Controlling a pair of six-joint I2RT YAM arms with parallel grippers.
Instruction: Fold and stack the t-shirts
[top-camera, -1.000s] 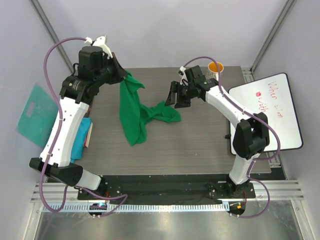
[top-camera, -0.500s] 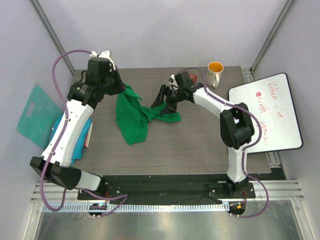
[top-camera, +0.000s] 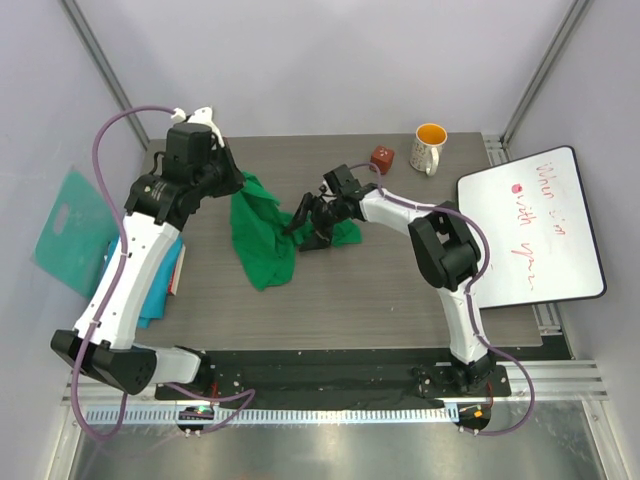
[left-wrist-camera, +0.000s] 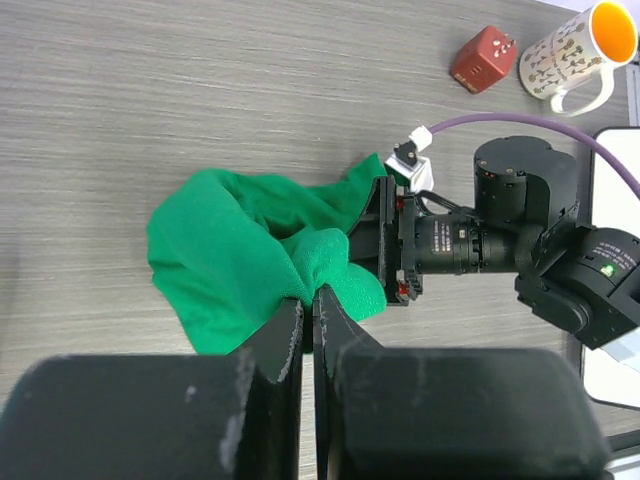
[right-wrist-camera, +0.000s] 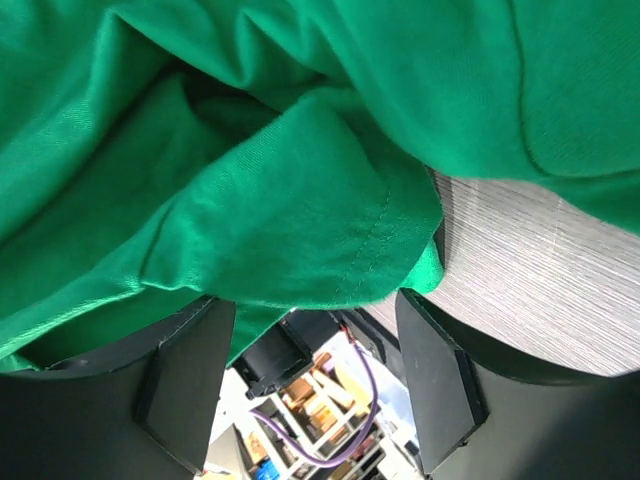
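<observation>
Two grippers work the green t-shirt (top-camera: 262, 245), bunched left of centre on the worktop (top-camera: 400, 290). The left gripper (left-wrist-camera: 312, 298) is clenched on a fold, lifting that end. The right gripper (right-wrist-camera: 315, 300) is spread wide, a hemmed edge between its fingers, nothing pinched yet. To do it well, the right should close on the hem only, then both should pull apart to flatten the shirt. The teal-blue t-shirt (top-camera: 158, 290) lies at the left edge, under the left arm.

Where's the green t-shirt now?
Top view: the green t-shirt is bunched left of table centre, one end pinched in the left fingers, the open right fingers at its middle.
</observation>
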